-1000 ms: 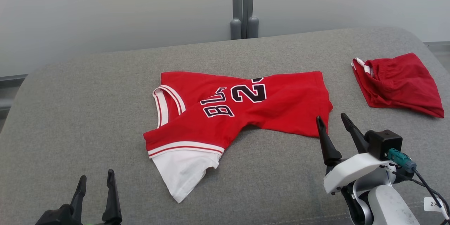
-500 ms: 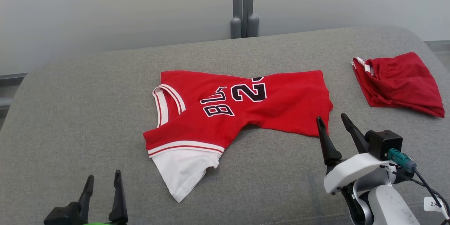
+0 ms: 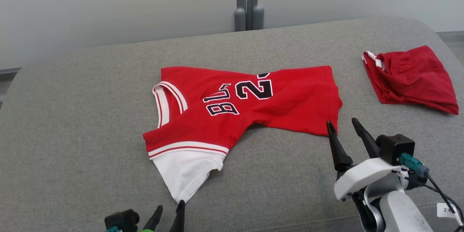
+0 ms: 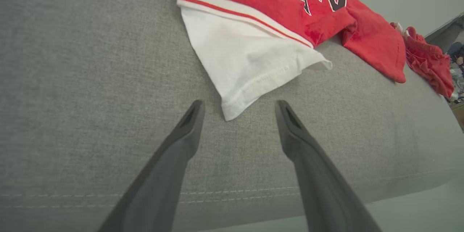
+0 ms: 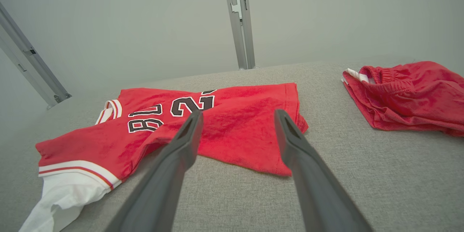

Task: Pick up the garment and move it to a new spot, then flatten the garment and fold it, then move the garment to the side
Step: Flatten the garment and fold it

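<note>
The crumpled red jersey (image 3: 253, 108) is spread mid-worktop (image 3: 72, 116). Both claws are parted and empty, the left claw (image 4: 239, 104) framing the white sleeve (image 4: 246, 54) tip, seemingly untouched, and the right claw (image 3: 340, 121) beside the jersey's right edge. If only that tip is pinched, the cloth could be dragged into a bunch or slip out.

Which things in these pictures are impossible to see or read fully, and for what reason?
- Jersey lettering: head view, a fold covers the rest of the word and number.
- Left gripper: head view, bottom edge cuts its body.
- Shorts: right wrist view, right edge cuts them off.
- Small label: head view, too small to read.
</note>
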Controlling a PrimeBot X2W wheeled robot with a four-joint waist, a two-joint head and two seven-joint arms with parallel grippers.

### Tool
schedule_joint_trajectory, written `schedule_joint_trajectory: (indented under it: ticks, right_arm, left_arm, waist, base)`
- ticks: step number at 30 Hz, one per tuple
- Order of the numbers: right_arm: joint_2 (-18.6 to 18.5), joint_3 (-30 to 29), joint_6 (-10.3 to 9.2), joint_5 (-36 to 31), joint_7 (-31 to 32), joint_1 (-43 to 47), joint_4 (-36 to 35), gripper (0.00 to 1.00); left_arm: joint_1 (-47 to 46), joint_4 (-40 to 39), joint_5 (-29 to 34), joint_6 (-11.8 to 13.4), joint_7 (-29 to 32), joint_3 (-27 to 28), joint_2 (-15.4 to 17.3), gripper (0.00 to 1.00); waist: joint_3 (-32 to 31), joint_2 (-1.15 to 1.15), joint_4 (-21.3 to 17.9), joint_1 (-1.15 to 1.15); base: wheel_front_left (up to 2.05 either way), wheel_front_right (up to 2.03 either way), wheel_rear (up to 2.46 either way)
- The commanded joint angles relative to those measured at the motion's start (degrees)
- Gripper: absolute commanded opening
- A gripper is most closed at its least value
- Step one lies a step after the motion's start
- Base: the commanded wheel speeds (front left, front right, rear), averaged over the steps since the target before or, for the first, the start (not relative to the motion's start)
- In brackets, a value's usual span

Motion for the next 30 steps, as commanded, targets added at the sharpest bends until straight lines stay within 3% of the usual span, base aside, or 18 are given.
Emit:
schedule_joint_trajectory:
  ticks: [1,19,20,21,23,24,27,30]
  right_arm:
    - [-0.2,-0.2,-0.02,-0.2,0.0,-0.8,0.0,1.0]
    - [-0.2,-0.8,-0.02,-1.3,0.5,-1.8,-0.4,1.0]
    - [-0.2,-0.7,-0.02,-1.0,0.4,-1.7,-0.2,1.0]
    - [-0.2,-0.6,-0.02,-0.8,0.4,-1.6,-0.1,1.0]
    - [-0.2,-0.7,-0.02,-0.6,0.4,-1.5,0.2,1.0]
    - [-0.2,-0.8,-0.02,-0.6,0.4,-1.4,0.3,1.0]
    - [-0.2,-1.1,-0.02,-0.7,0.5,-1.3,0.8,1.0]
    - [-0.2,-1.9,-0.02,-0.3,0.5,-1.2,1.8,1.0]
  left_arm:
    - [-1.7,1.7,-1.1,-1.0,0.5,0.1,-0.7,1.0]
    - [-9.8,18.3,-6.6,-6.8,-2.7,1.7,-5.0,1.0]
    - [-10.0,18.9,-7.7,-7.5,-3.4,2.1,-5.4,0.78]
    - [-10.3,19.2,-8.2,-7.9,-3.7,2.1,-5.6,0.71]
    - [-10.7,20.0,-9.6,-8.7,-4.1,2.2,-6.0,0.48]
    - [-11.0,20.3,-9.8,-8.8,-4.3,2.0,-6.2,0.43]
    - [-11.8,21.1,-10.5,-9.5,-5.3,1.2,-6.7,0.03]
    - [-12.4,20.9,-11.2,-10.0,-6.6,0.6,-6.8,0.0]
  waist:
    - [1.0,0.0,-0.5,0.0]
    - [4.6,0.0,-2.4,0.0]
    - [4.6,0.0,-2.4,0.0]
    - [4.5,0.0,-2.4,0.0]
    - [4.4,0.0,-2.3,0.0]
    - [4.3,0.0,-2.2,0.0]
    - [4.1,0.0,-2.1,0.0]
    - [4.0,0.0,-1.9,0.0]
  base:
    - [0.0,0.0,0.0]
    - [0.0,0.0,0.0]
    - [0.0,0.0,0.0]
    - [0.0,0.0,0.0]
    - [0.0,0.0,0.0]
    - [0.0,0.0,0.0]
    - [0.0,0.0,0.0]
    - [0.0,0.0,0.0]
